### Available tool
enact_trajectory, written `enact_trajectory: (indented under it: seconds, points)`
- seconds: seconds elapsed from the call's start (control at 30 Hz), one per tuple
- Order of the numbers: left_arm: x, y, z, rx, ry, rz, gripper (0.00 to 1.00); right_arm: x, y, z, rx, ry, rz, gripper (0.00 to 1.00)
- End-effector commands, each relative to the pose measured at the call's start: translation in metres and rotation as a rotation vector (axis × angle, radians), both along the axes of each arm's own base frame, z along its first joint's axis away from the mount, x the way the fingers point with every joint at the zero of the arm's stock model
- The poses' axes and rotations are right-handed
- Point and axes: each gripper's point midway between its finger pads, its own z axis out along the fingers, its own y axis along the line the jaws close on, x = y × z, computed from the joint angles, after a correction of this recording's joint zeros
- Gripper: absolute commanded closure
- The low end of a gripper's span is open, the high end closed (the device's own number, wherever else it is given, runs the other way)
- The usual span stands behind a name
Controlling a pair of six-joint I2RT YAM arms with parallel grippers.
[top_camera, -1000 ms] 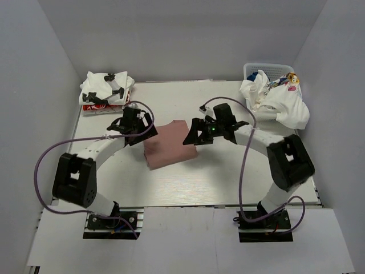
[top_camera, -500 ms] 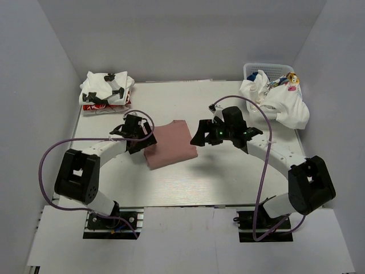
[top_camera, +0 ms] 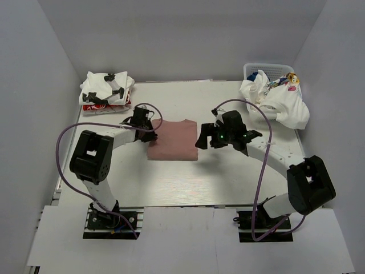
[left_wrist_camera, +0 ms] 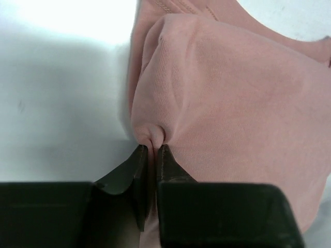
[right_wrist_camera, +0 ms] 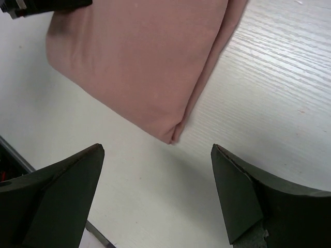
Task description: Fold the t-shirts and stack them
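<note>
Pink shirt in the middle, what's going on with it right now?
The left gripper is pinched shut on the left edge of the folded pink t-shirt, which lies on the table. The right gripper hangs open by its right edge. A folded stack sits far left; unfolded white shirts spill from the basket far right.

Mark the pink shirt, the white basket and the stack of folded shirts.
pink shirt (top_camera: 173, 141): top view, middle of its folded upper face.
white basket (top_camera: 272, 66): top view, far rim.
stack of folded shirts (top_camera: 96, 85): top view, white cloth of the top shirt.
</note>
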Motion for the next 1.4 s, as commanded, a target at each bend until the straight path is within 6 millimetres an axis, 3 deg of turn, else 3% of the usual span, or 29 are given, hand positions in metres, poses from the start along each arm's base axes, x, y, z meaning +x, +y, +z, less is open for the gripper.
enact_trajectory:
  seconds: [0.0, 0.03, 0.13, 0.17, 0.23, 0.37, 0.43, 0.5, 0.73, 0.77, 0.8, 0.83, 0.9, 0.97, 1.0, 1.07, 1.1, 1.13, 1.17, 1.27, 1.37]
  points:
    - [-0.002, 0.012, -0.020, 0.139, 0.077, -0.040, 1.00, 0.008, -0.014, 0.001, -0.048, -0.051, -0.055, 0.10]
    - [0.015, 0.013, -0.006, 0.148, 0.034, -0.033, 1.00, 0.007, -0.018, -0.003, -0.063, -0.044, -0.073, 0.10]
    - [0.033, 0.028, 0.008, 0.281, -0.001, -0.076, 1.00, 0.008, -0.031, -0.005, -0.100, -0.069, -0.124, 0.10]
    - [0.052, 0.036, 0.030, 0.338, -0.057, -0.050, 1.00, 0.006, -0.034, -0.008, -0.109, -0.072, -0.128, 0.10]
    - [0.069, 0.042, 0.055, 0.444, -0.108, -0.093, 1.00, 0.008, -0.043, -0.004, -0.122, -0.108, -0.168, 0.10]
    - [0.089, 0.057, 0.097, 0.591, -0.204, -0.145, 1.00, 0.009, -0.061, -0.009, -0.173, -0.146, -0.232, 0.10]
    - [0.103, 0.057, 0.119, 0.644, -0.280, -0.200, 1.00, 0.015, -0.063, 0.005, -0.145, -0.207, -0.265, 0.10]
    - [0.112, 0.064, 0.139, 0.692, -0.324, -0.221, 1.00, 0.013, -0.067, 0.004, -0.150, -0.221, -0.278, 0.10]
    - [0.134, 0.101, 0.185, 0.941, -0.421, -0.176, 1.00, 0.022, -0.082, 0.019, -0.145, -0.308, -0.374, 0.10]
    - [0.139, 0.105, 0.191, 0.940, -0.434, -0.158, 1.00, 0.020, -0.083, 0.029, -0.115, -0.334, -0.380, 0.10]
    - [0.146, 0.109, 0.210, 0.935, -0.464, -0.126, 1.00, 0.018, -0.090, 0.020, -0.128, -0.330, -0.410, 0.10]
    - [0.150, 0.107, 0.209, 0.938, -0.463, -0.146, 1.00, 0.020, -0.089, 0.034, -0.089, -0.379, -0.426, 0.10]
    - [0.162, 0.112, 0.228, 0.925, -0.495, -0.143, 1.00, 0.019, -0.095, 0.042, -0.067, -0.417, -0.456, 0.10]
    - [0.170, 0.112, 0.234, 0.916, -0.505, -0.143, 1.00, 0.020, -0.099, 0.048, -0.058, -0.435, -0.484, 0.10]
    - [0.174, 0.111, 0.249, 0.914, -0.518, -0.136, 1.00, 0.020, -0.101, 0.048, -0.058, -0.434, -0.499, 0.10]
    - [0.180, 0.113, 0.247, 0.900, -0.502, -0.143, 1.00, 0.019, -0.117, 0.049, -0.056, -0.455, -0.588, 0.10]
    - [0.181, 0.118, 0.263, 0.900, -0.512, -0.128, 1.00, 0.019, -0.123, 0.053, -0.052, -0.476, -0.621, 0.10]
    - [0.183, 0.115, 0.262, 0.892, -0.509, -0.144, 1.00, 0.019, -0.130, 0.057, -0.038, -0.495, -0.661, 0.10]
    - [0.185, 0.121, 0.272, 0.892, -0.526, -0.121, 1.00, 0.016, -0.134, 0.059, -0.033, -0.505, -0.676, 0.10]
    - [0.192, 0.128, 0.277, 0.910, -0.532, -0.116, 1.00, 0.013, -0.142, 0.069, -0.018, -0.535, -0.711, 0.10]
    - [0.204, 0.142, 0.302, 0.906, -0.582, -0.064, 1.00, 0.010, -0.147, 0.075, -0.009, -0.546, -0.732, 0.10]
